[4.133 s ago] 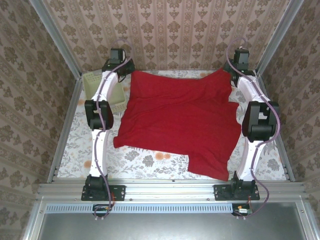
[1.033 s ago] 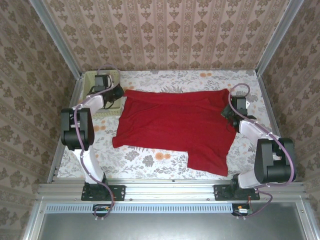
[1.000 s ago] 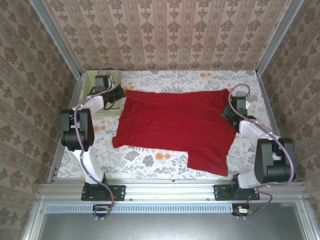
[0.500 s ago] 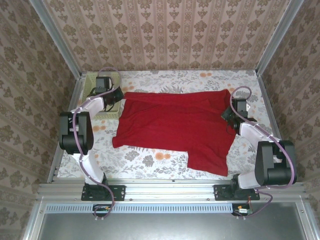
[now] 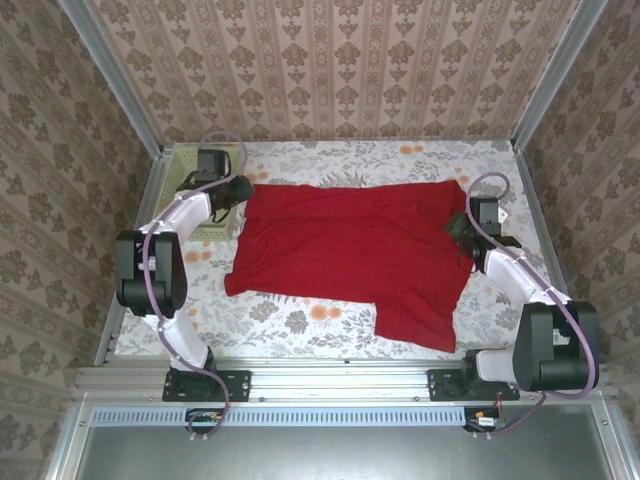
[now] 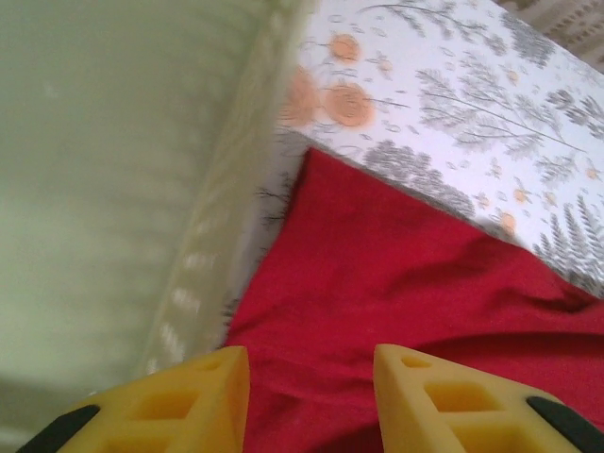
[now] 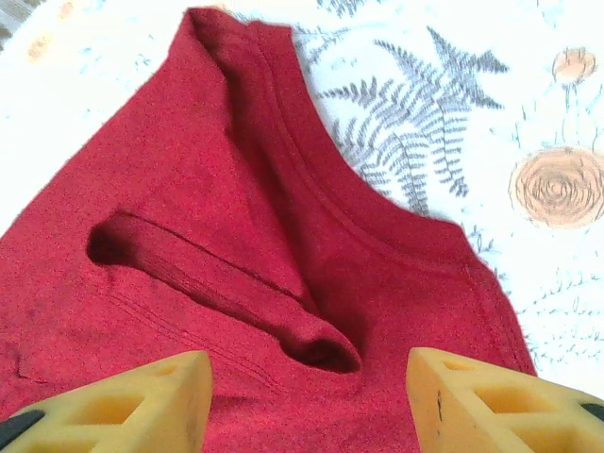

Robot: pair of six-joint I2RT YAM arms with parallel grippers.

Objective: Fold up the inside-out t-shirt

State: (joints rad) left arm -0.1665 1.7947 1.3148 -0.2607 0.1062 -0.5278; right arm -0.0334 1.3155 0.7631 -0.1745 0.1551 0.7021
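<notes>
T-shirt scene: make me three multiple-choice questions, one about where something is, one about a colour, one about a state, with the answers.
1. Where does the basket stand?
A) far left corner of the table
B) near right corner
C) table centre

2. What colour are the gripper fingers?
A) blue
B) yellow
C) white

3. How is the right gripper?
A) shut on a sleeve
B) shut on a cup
C) open above the t-shirt

Answers:
1 A, it sits at the far left edge beside the t-shirt.
2 B, both wrist views show yellow fingers.
3 C, its fingers stand apart, with cloth lying below them.
</notes>
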